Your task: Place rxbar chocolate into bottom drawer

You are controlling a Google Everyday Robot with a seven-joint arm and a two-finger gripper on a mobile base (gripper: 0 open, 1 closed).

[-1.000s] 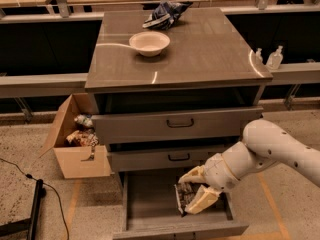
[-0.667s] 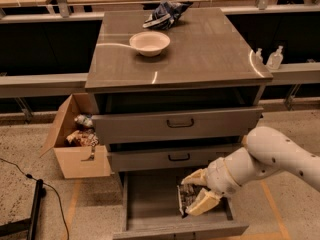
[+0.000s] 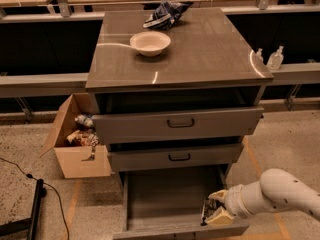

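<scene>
The bottom drawer (image 3: 165,196) is pulled open, a wide shallow grey tray under the two upper drawers. My gripper (image 3: 216,210) is down inside the drawer at its front right corner, its white arm coming in from the right. The pale fingers (image 3: 220,217) are closed on the rxbar chocolate (image 3: 204,214), of which a broad dark piece shows at their left edge, low over the drawer floor.
The middle drawer (image 3: 175,156) and top drawer (image 3: 177,124) with black handles are slightly out. A white bowl (image 3: 150,43) and a blue-and-white patterned bag (image 3: 165,13) sit on the cabinet top. An open cardboard box (image 3: 75,144) of items stands at the left. A black cable (image 3: 30,179) lies on the floor.
My gripper has moved down and to the right with the bar, from the middle of the drawer to its front right corner. The drawers have not moved.
</scene>
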